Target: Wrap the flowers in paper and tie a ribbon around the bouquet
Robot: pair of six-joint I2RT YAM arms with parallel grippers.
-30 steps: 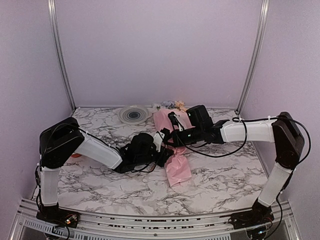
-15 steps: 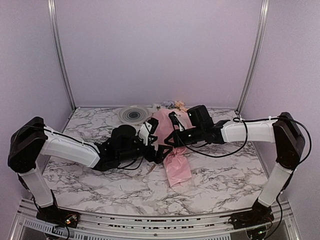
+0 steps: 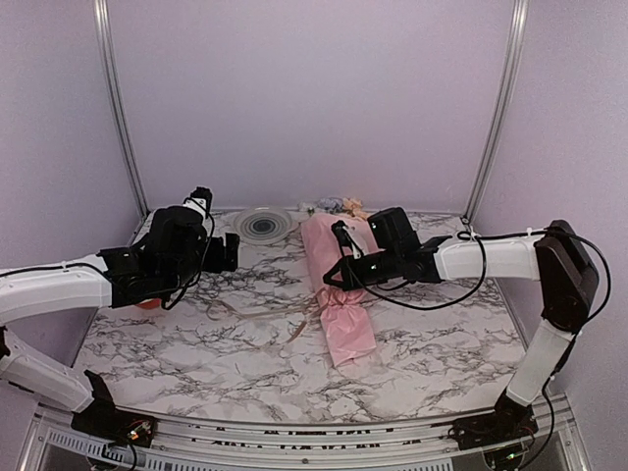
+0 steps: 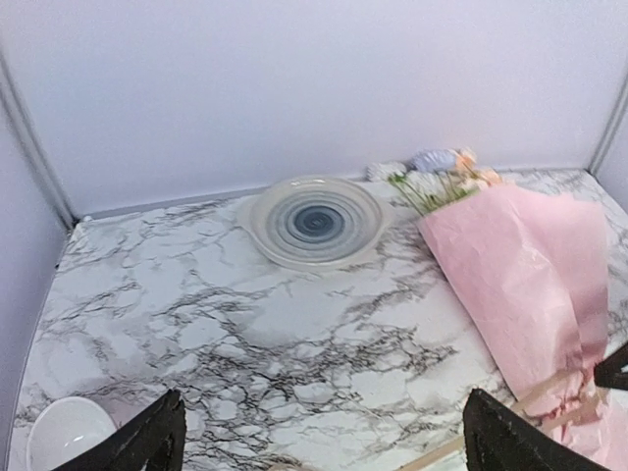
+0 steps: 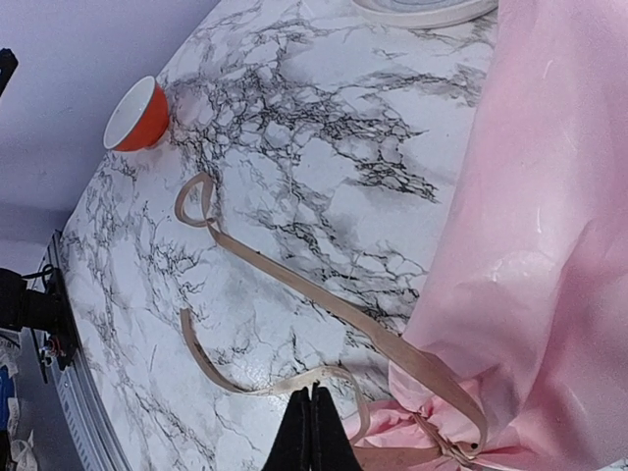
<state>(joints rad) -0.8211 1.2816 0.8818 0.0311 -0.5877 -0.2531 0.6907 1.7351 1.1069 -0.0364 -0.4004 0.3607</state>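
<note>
The bouquet lies mid-tabletop. Its paper looks light and crushable, so it is probably best held at the cinched waist. The limp ribbon circles that waist, tails trailing left. The right gripper sits there, jaws pressed together; the left gripper's jaws gape wide, empty.

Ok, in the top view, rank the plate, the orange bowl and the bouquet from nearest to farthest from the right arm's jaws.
1. bouquet: mid-table, its tied neck right at the jaws.
2. plate: at the back edge, left of the bouquet's blooms.
3. orange bowl: far left side, mostly hidden under the left arm.
</note>
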